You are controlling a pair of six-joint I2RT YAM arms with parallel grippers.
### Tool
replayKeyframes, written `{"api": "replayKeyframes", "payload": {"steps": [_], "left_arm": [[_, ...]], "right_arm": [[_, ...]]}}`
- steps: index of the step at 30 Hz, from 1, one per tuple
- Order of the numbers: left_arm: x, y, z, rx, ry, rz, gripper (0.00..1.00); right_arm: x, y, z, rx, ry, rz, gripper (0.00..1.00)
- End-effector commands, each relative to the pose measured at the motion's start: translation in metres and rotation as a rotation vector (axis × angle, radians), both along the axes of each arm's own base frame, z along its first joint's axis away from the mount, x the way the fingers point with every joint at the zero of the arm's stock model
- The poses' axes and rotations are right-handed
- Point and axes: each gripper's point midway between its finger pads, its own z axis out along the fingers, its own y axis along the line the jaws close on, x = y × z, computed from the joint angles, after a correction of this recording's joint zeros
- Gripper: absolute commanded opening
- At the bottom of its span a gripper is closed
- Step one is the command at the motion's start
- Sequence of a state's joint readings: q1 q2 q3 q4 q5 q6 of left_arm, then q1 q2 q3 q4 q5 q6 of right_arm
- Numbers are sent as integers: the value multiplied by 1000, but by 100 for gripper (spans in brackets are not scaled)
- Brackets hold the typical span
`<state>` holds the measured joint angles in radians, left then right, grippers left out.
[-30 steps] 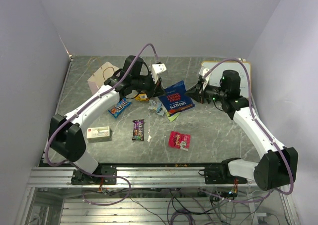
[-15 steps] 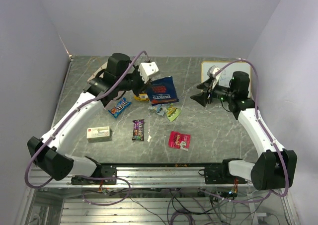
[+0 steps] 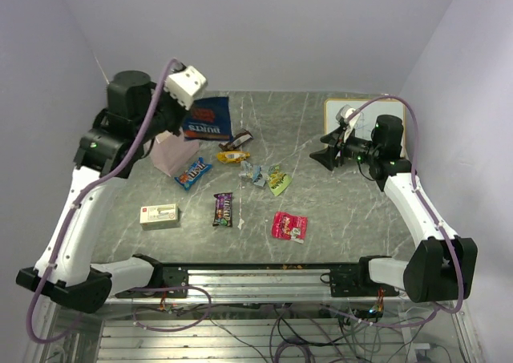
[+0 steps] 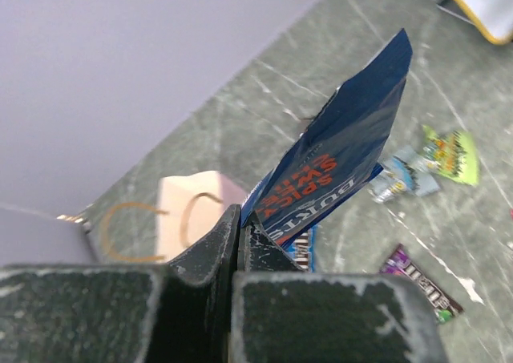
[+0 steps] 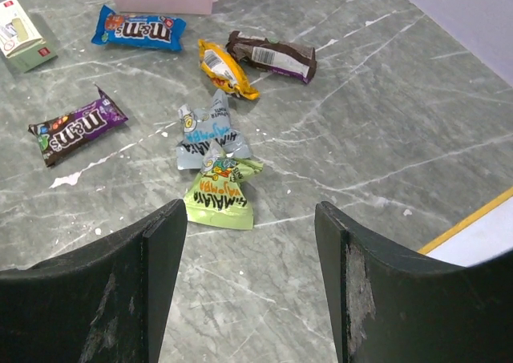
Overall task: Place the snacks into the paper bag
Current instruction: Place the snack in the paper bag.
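One blue m&m's packet, one purple m&m's packet, left gripper clamped on Burts bag, right gripper apart.

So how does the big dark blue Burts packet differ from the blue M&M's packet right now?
The Burts packet is far larger than the M&M's packet. The Burts packet is held off the table, pinched in the shut left gripper; the M&M's packet lies flat on the table, untouched. The Burts packet is dark navy, the M&M's packet a brighter blue. Both are outside the paper bag.
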<state>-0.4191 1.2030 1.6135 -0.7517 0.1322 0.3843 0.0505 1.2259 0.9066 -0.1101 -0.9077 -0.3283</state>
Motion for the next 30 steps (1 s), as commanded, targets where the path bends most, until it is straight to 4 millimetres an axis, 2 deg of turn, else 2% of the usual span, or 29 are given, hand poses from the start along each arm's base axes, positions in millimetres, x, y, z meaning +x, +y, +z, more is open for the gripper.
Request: {"api": "replayKeyframes", "payload": {"steps": [1, 6, 8, 12, 20, 30], "left_arm": [[-6, 43, 48, -24, -88, 182, 7], [-5, 78, 80, 9, -157, 348, 7], [-5, 87, 94, 2, -178, 386, 7], [2, 96, 108, 5, -201, 433, 7], [30, 114, 112, 90, -230, 558, 7], [60, 120, 110, 128, -244, 625, 7]], "right_arm": [[4, -4, -3, -7, -4, -14, 65], [4, -4, -4, -8, -3, -16, 65], [5, -4, -6, -7, 2, -16, 65], [5, -4, -7, -6, 4, -15, 65], [4, -4, -8, -8, 3, -14, 65], [4, -4, -10, -10, 8, -10, 65]]}}
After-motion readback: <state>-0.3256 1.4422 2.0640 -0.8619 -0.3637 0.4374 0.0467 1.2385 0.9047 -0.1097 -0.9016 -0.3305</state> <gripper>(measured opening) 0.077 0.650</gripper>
